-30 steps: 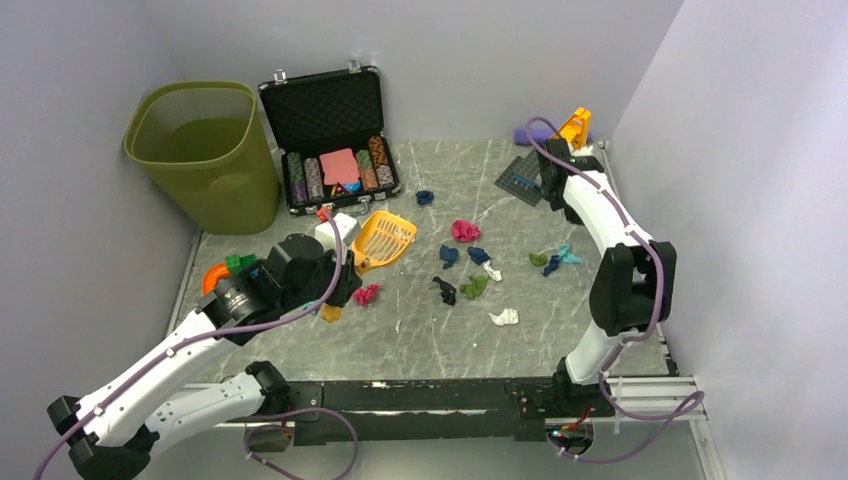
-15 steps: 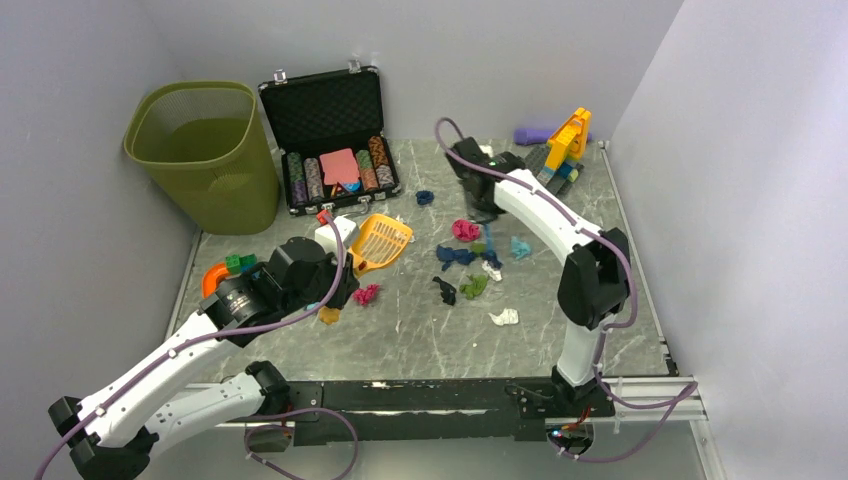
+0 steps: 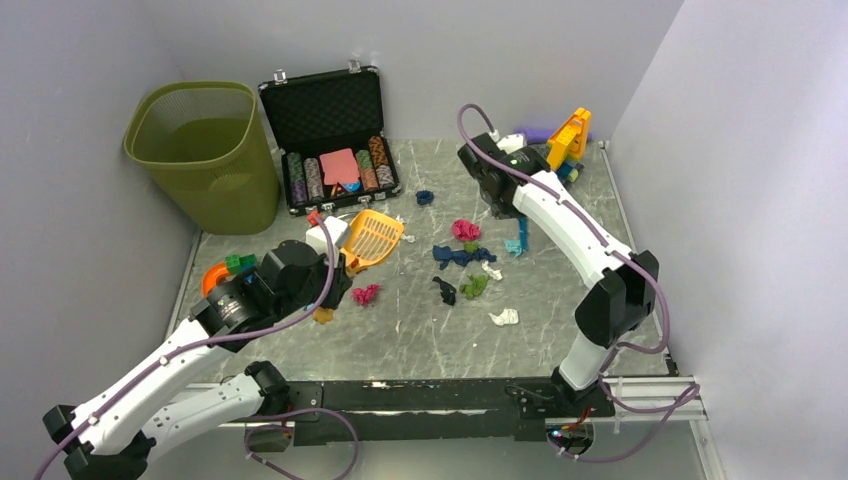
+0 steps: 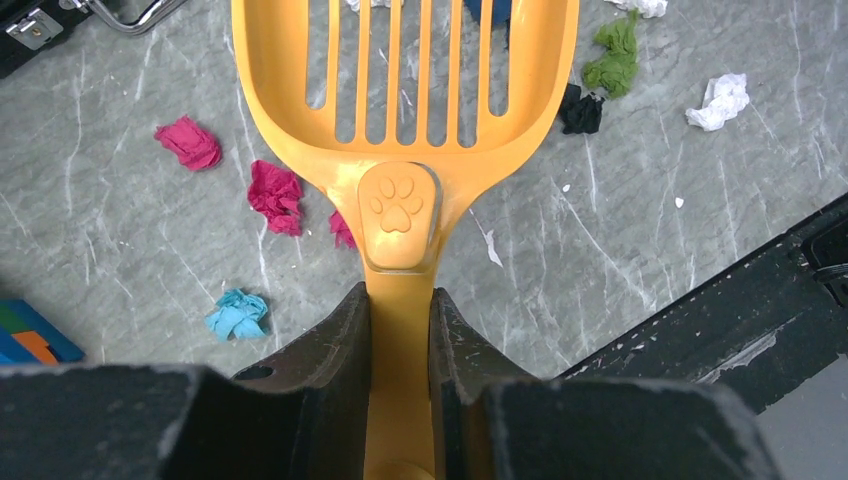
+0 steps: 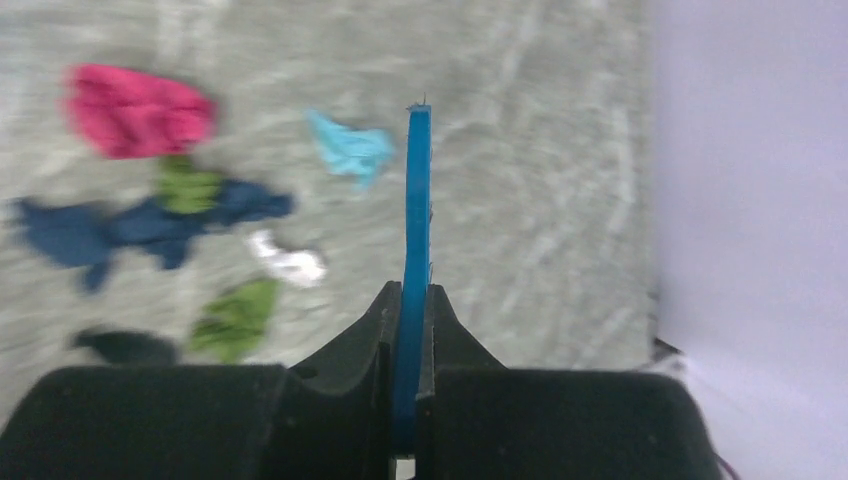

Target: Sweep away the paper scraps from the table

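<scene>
A: Nearest entry?
B: One white wad [image 3: 504,317], right of centre on the table [image 3: 570,300].

A: Left gripper?
B: Left gripper [image 4: 400,300], near left: fingers pinching the handle of an orange slotted scoop [image 4: 398,205]. A pink wad [image 3: 365,294] lies just beside it.

A: The paper scraps?
B: Paper scraps [image 3: 455,256]: most lie mid-table in a loose cluster of pink, dark blue, green, black and white.

A: Right gripper?
B: Right gripper [image 5: 410,300], beyond the cluster: pressed together on a thin blue blade [image 5: 417,200].

A: Far end?
B: Open black case [image 3: 330,120] and a green bin [image 3: 205,150], far left.
</scene>
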Motion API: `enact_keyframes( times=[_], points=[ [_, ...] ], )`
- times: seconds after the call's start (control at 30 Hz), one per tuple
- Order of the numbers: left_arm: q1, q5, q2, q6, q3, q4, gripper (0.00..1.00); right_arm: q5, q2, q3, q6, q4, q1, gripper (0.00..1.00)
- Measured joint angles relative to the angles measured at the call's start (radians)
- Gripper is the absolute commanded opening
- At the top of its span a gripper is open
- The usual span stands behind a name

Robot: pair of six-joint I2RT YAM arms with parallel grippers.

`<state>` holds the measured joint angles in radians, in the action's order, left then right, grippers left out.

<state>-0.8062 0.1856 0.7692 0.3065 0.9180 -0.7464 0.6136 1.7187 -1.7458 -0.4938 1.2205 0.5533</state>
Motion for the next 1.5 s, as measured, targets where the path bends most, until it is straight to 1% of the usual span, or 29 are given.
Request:
enact_keyframes(
  times=[0.07, 0.17, 0.23, 0.3, 0.37, 0.43, 0.57, 0.67, 0.73, 0.8, 0.87, 0.93, 0.97, 1.0, 1.1, 1.2, 1.27, 1.4, 1.5],
  points=[
    [0.0, 0.005, -0.002, -0.003, 0.0, 0.0, 0.0, 0.086, -0.005, 0.046, -0.01, 0.043, -0.011, 0.0],
    [0.0, 0.015, -0.002, -0.006, -0.002, 0.001, 0.0, 0.193, 0.05, 0.085, -0.029, 0.086, -0.039, 0.0],
    [0.0, 0.022, -0.007, -0.006, -0.01, 0.001, 0.0, 0.23, 0.108, 0.096, -0.034, 0.088, -0.054, 0.0],
    [0.0, 0.027, -0.014, -0.006, -0.021, 0.0, 0.0, 0.233, 0.182, 0.097, -0.032, 0.079, -0.062, 0.0],
    [0.0, 0.036, -0.023, -0.006, -0.032, 0.0, 0.0, 0.187, 0.248, 0.097, -0.019, 0.043, -0.056, 0.0],
    [0.001, 0.049, -0.031, -0.007, -0.045, 0.001, 0.0, 0.096, 0.286, 0.097, 0.004, -0.016, -0.041, 0.0],
    [0.001, 0.066, -0.045, -0.01, -0.064, 0.0, 0.0, -0.126, 0.288, 0.078, 0.034, -0.118, -0.002, 0.0],
    [0.001, 0.074, -0.049, -0.01, -0.068, 0.001, 0.0, -0.294, 0.237, 0.059, 0.039, -0.194, 0.014, 0.0],
    [0.001, 0.075, -0.053, -0.01, -0.071, 0.001, 0.0, -0.367, 0.194, 0.055, 0.035, -0.224, 0.018, 0.0],
    [0.001, 0.075, -0.062, -0.01, -0.079, 0.002, 0.0, -0.414, 0.135, 0.054, 0.03, -0.236, 0.018, 0.0],
    [0.001, 0.075, -0.074, -0.01, -0.087, 0.002, 0.0, -0.423, 0.073, 0.056, 0.026, -0.235, 0.018, 0.0],
    [0.001, 0.075, -0.084, -0.01, -0.094, 0.002, 0.0, -0.402, -0.008, 0.072, 0.018, -0.229, 0.018, 0.0],
    [0.001, 0.075, -0.093, -0.011, -0.098, 0.002, 0.0, -0.344, -0.108, 0.103, 0.003, -0.183, 0.018, 0.0],
    [0.001, 0.075, -0.093, -0.011, -0.098, 0.002, 0.0, -0.344, -0.108, 0.103, 0.003, -0.183, 0.018, 0.0],
    [0.001, 0.075, -0.103, -0.016, -0.103, 0.009, 0.0, -0.192, -0.187, 0.154, -0.083, -0.074, 0.018, 0.0],
    [0.001, 0.074, -0.108, -0.017, -0.109, 0.013, 0.0, -0.068, -0.197, 0.204, -0.194, 0.069, 0.021, 0.0],
    [0.001, 0.074, -0.109, -0.017, -0.113, 0.017, 0.0, -0.022, -0.197, 0.27, -0.257, 0.126, 0.023, 0.0],
    [0.001, 0.074, -0.108, -0.017, -0.114, 0.027, 0.0, 0.012, -0.195, 0.41, -0.369, 0.205, 0.048, 0.0],
    [0.001, 0.074, -0.108, -0.017, -0.114, 0.027, 0.0, 0.014, -0.178, 0.462, -0.431, 0.235, 0.084, 0.0]
  ],
)
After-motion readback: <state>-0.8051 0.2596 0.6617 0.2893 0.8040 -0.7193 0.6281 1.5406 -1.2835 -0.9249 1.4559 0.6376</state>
